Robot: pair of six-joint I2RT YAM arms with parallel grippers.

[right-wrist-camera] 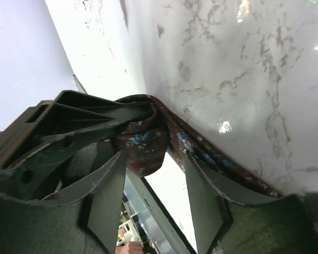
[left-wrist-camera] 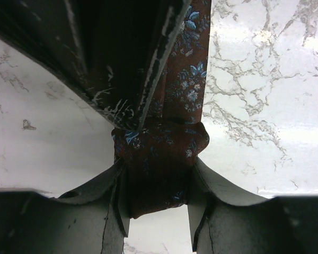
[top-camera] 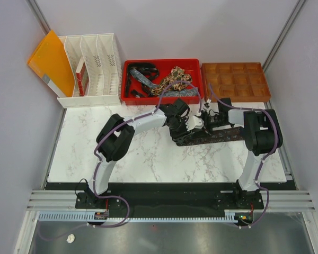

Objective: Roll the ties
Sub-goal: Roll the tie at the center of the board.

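The tie [left-wrist-camera: 164, 153] is brown with small blue flowers. It lies on the white marble table [top-camera: 148, 159], just in front of the red bin [top-camera: 159, 100], by the bin's right end. One end is wound into a small roll. The flat part runs sideways, past the bin's right end, in front of the brown tray.

The left gripper [left-wrist-camera: 158, 165] is clamped on the roll, one finger on each side. The right gripper [right-wrist-camera: 153, 159] has its fingers apart, and the roll sits at their tips, not squeezed.

Only the wrist views show the roll and the flowers. From above the tie is just a dark strip. The top view and the right wrist view show some of the room around it. The bin stands close behind both grippers, with other ties [top-camera: 172, 79] inside. Wide marble stretches from the bin's front side to the table's near edge.
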